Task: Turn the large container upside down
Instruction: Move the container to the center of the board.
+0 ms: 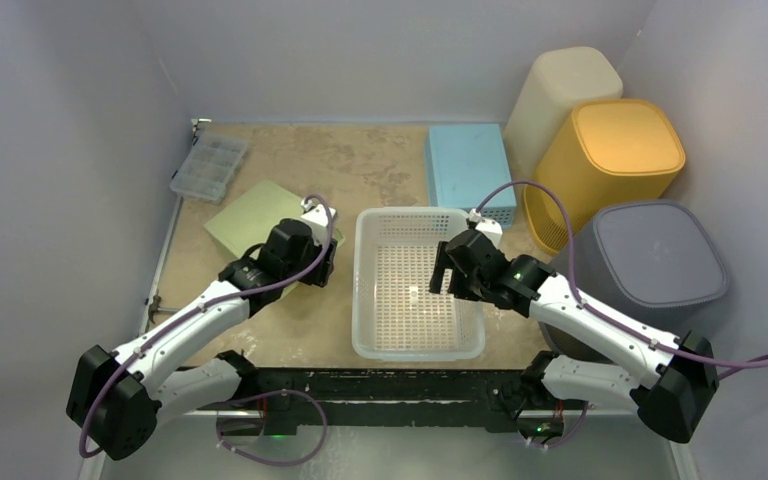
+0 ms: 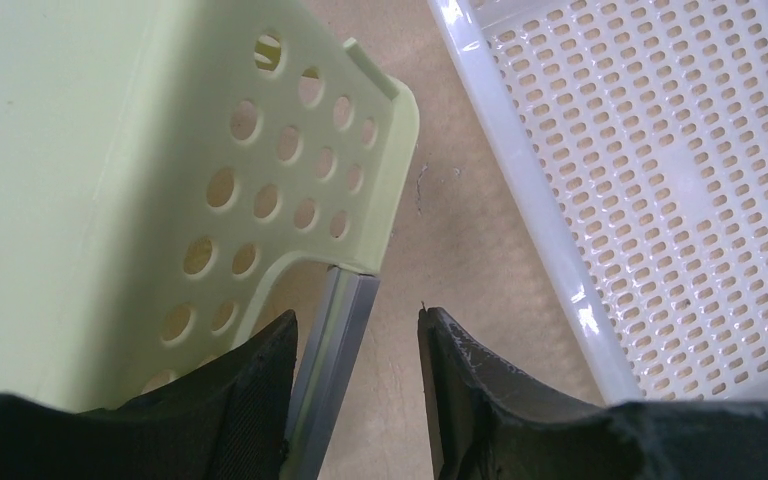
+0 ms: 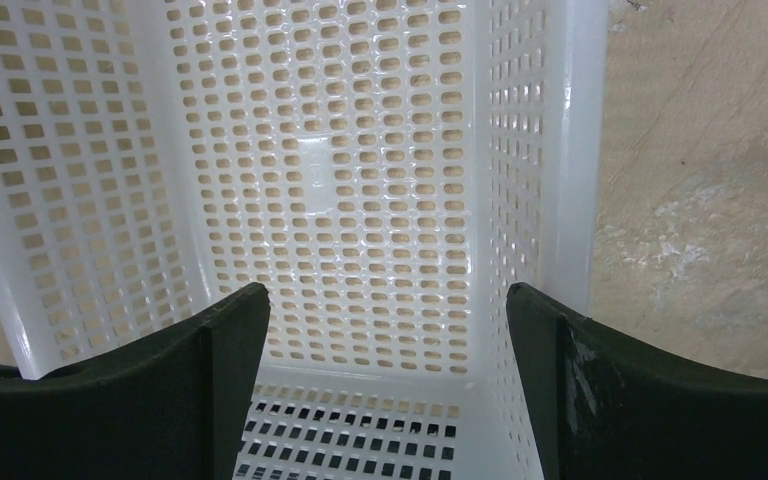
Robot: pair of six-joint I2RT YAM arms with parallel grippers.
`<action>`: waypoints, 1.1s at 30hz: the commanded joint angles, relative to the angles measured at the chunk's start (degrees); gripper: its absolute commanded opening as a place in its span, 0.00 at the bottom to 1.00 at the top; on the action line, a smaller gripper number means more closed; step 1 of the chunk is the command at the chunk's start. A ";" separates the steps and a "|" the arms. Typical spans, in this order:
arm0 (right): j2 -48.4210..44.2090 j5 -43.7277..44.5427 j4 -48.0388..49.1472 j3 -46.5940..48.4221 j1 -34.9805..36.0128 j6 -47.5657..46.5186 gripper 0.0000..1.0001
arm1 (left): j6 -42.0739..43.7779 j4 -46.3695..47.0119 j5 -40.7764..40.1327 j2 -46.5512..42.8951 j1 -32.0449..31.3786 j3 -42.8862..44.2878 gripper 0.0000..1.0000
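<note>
The left jaws (image 2: 358, 318) stand parted and grip nothing. They hang low over the bare surface (image 1: 360, 160) in the gap between two containers. The left finger is close against the holed wall of a pale green container (image 2: 80, 150), and a thin silvery strip (image 2: 340, 340) at that container's corner lies between the fingers; whether either finger touches it, I cannot tell.

The right jaws (image 3: 385, 290) are spread wide and hold nothing. They hover over the right side of the white perforated basket (image 3: 550, 150), one finger above its inside and the other about over its right wall.

That basket sits open side up in the middle of the surface, between the two arms, with its mesh floor showing. A small moulded mark (image 3: 315, 165) in the middle of the floor is too faint to read.

The green container lies just left of the basket with a flat face up.

Farther out:
- A light blue box (image 1: 468, 165) sits behind the basket.
- A clear compartment case (image 1: 208, 167) is at the far left.
- Cream (image 1: 565, 95), yellow (image 1: 625, 145) and grey (image 1: 655, 250) bins stand along the right.
</note>
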 commanded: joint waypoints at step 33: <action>7.07 -4.53 10.36 10.38 0.16 -1.77 0.95 | -16.68 -12.04 -33.74 0.15 -22.92 6.43 0.66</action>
